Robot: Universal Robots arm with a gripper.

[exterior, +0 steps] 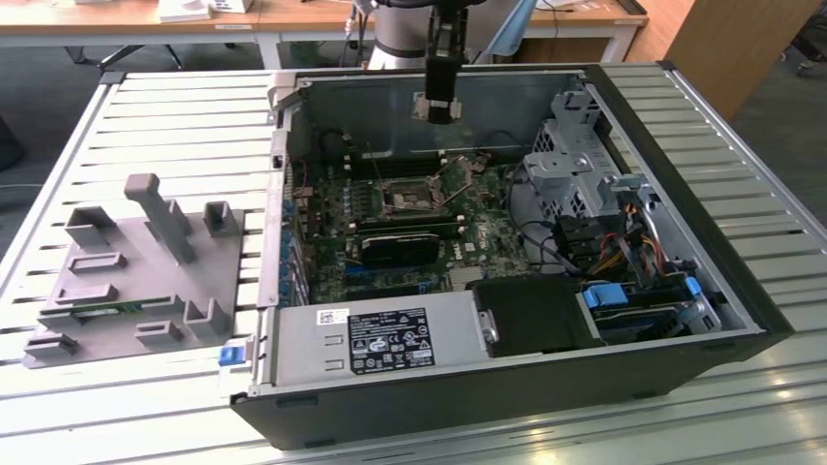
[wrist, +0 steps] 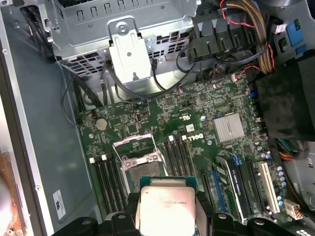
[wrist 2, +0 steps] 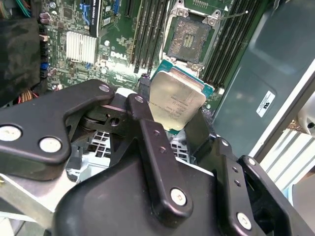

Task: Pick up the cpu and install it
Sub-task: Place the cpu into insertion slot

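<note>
The cpu (exterior: 437, 108) is a flat square chip with a silver-grey top, hanging above the open computer case (exterior: 672, 223), over the far part of the motherboard. My gripper (exterior: 441, 108) is shut on the cpu, one finger on each of two opposite edges. Both wrist views show the cpu (wrist 2: 174, 101) (wrist: 166, 209) held between the black fingers of my gripper (wrist 2: 172, 115) (wrist: 166, 216), metal top facing the cameras. The empty cpu socket (exterior: 405, 197) (wrist 2: 188, 40) (wrist: 139, 160) lies open below, with its metal frame lifted. The chip is clear of the board.
Dark memory slots (wrist: 179, 157) flank the socket. A black card (exterior: 394, 247) sits just in front of the socket. A drive cage (exterior: 575, 155) and cable bundles (exterior: 607, 232) fill the case's right in the exterior view. A grey parts fixture (exterior: 142, 271) stands on the slatted table at that view's left.
</note>
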